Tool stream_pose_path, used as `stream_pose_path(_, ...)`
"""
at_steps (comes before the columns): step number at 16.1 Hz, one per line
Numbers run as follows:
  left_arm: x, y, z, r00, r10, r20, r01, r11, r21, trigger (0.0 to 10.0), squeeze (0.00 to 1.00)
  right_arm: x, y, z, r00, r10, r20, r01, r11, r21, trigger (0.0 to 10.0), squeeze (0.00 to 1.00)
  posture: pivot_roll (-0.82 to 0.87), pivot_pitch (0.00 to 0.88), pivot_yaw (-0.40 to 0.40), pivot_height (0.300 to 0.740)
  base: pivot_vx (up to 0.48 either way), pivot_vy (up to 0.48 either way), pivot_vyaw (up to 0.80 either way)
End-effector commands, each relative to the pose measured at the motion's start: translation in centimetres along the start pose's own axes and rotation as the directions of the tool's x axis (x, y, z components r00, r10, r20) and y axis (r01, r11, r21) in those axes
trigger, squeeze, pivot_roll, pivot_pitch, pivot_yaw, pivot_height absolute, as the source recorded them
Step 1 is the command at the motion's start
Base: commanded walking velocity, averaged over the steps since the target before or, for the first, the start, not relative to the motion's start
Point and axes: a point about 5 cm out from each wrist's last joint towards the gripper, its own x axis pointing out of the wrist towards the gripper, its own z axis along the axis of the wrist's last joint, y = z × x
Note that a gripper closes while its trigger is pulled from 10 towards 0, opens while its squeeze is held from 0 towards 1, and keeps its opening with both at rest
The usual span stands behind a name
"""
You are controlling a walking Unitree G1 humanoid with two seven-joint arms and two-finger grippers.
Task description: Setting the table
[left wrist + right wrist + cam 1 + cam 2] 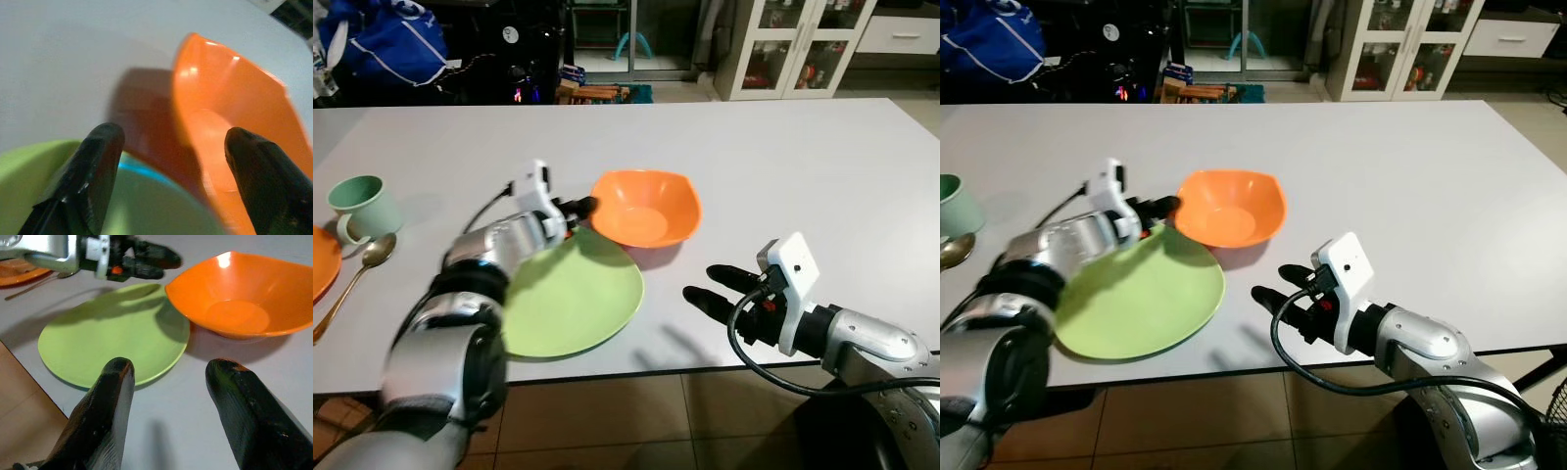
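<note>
Bowl (645,208), orange, on table (822,166) touching plate (573,294): rim sits between left gripper (579,210) parted jaws, ungripped, seemingly for lifting; right gripper (711,285) jaws open, empty, beside plate.

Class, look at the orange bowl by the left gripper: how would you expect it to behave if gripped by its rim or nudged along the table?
The orange bowl looks like rigid plastic, so probably light and stiff. Its glossy surface may slip between the left gripper's open fingers. Its wide, low shape suggests sliding rather than tipping.
</note>
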Motion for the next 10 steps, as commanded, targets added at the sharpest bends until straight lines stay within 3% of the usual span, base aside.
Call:
stream_pose_path(1,-0.9,0.7,1.5,0.997,0.028,0.077,-0.037,0.993,0.11,10.0,0.0,-0.3,-0.3,0.8,0.999,-0.012,0.045,0.012,1.0,0.002,10.0,0.0,-0.07,0.0,0.028,0.74,0.0,0.0,0.0)
stream_pose_path(2,-1.8,1.0,2.7,0.985,0.04,0.17,-0.075,0.976,0.207,10.0,0.0,-0.3,-0.3,1.1,0.996,-0.02,0.09,0.018,1.0,0.025,10.0,0.0,-0.07,0.0,0.025,0.74,0.0,0.0,0.0)
stream_pose_path(3,-4.0,0.3,4.9,0.933,-0.013,0.36,-0.125,0.925,0.359,10.0,0.0,-0.3,-0.3,2.1,0.981,-0.044,0.19,0.03,0.997,0.074,10.0,0.0,-0.06,0.0,0.025,0.74,0.0,0.0,0.0)
stream_pose_path(4,-5.7,-0.8,5.8,0.889,-0.077,0.452,-0.153,0.879,0.451,10.0,0.0,0.0,-0.5,2.8,0.961,-0.093,0.261,0.066,0.992,0.111,10.0,0.0,-0.06,0.0,0.026,0.74,0.0,0.0,0.0)
stream_pose_path(6,-7.3,-2.3,5.7,0.844,-0.125,0.521,-0.217,0.81,0.546,10.0,0.0,0.4,-0.9,3.6,0.925,-0.188,0.329,0.143,0.977,0.157,10.0,0.0,-0.05,0.0,0.028,0.74,0.0,0.0,0.0)
stream_pose_path(7,-8.9,-4.3,4.5,0.814,-0.187,0.549,-0.265,0.722,0.639,10.0,0.0,0.8,-1.2,4.1,0.885,-0.278,0.373,0.218,0.956,0.196,10.0,0.0,-0.04,0.0,0.028,0.74,0.0,0.0,0.0)
stream_pose_path(9,-10.4,-6.1,2.6,0.799,-0.231,0.555,-0.258,0.703,0.663,10.0,0.0,1.5,-0.5,4.3,0.873,-0.308,0.378,0.278,0.951,0.134,10.0,0.0,-0.04,0.0,0.028,0.74,0.0,0.0,0.4)
stream_pose_path(10,-10.4,-6.1,2.6,0.799,-0.231,0.555,-0.258,0.703,0.663,10.0,0.0,1.5,-0.5,4.3,0.873,-0.308,0.378,0.278,0.951,0.134,10.0,0.0,-0.04,0.0,0.028,0.74,0.0,0.0,0.8)
